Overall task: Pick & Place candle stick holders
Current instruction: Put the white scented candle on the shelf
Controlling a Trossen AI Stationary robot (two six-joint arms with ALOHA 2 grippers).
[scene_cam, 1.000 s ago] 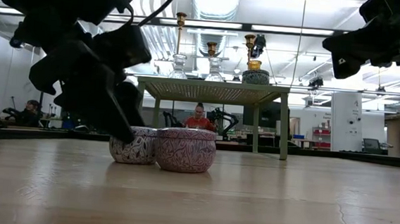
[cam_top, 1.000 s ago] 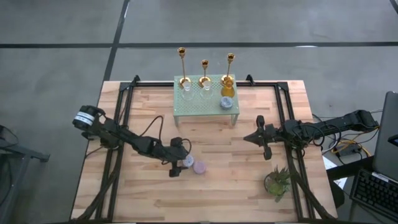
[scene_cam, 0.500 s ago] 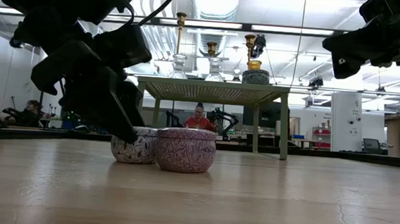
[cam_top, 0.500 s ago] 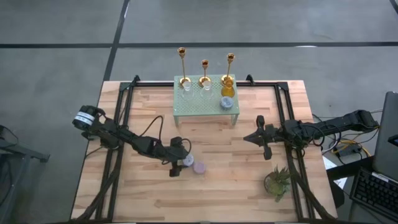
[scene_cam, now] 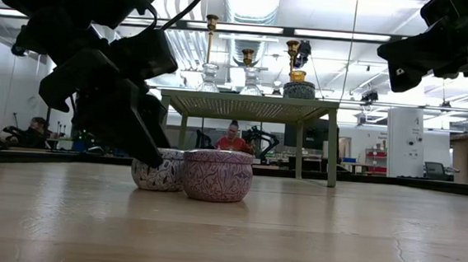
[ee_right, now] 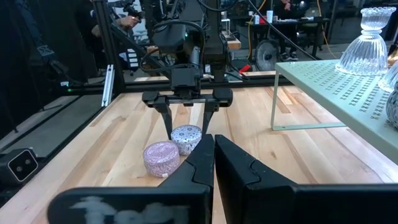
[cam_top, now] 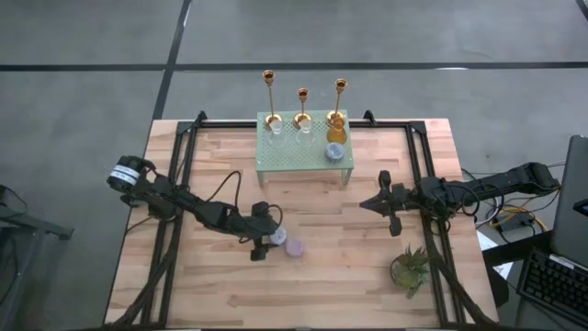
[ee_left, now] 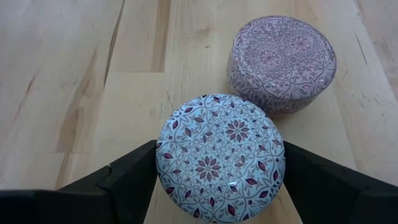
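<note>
Three gold candlesticks [cam_top: 269, 81] [cam_top: 302, 97] [cam_top: 341, 90] stand by their round bases along the far edge of a pale green perforated stand [cam_top: 294, 158]. They also show in the low view [scene_cam: 211, 38] [scene_cam: 247, 59] [scene_cam: 292, 51]. My left gripper [cam_top: 266, 241] is at the table's middle, far from them, shut on a blue-white patterned tin [ee_left: 221, 155]. A pink patterned tin [ee_left: 283, 62] stands right beside it. My right gripper [cam_top: 365, 204] hovers shut and empty to the right of the stand, high over the table in the low view [scene_cam: 396, 64]. My left gripper pinches the blue-white tin by opposite sides of its round wall [ee_left: 158, 152] between its two fingers [ee_left: 124, 177]. The fingers slant down from the table's left. The tin sits upright, lid up. Its bottom [scene_cam: 156, 188] rests on the table.
On the stand are clear glass holders [cam_top: 276, 138] [ee_right: 367, 34], an amber jar [cam_top: 336, 133] and a grey-blue tin [cam_top: 334, 152]. A small potted plant [cam_top: 410, 268] stands at the near right. Black rails [cam_top: 170, 230] run along both sides of the table.
</note>
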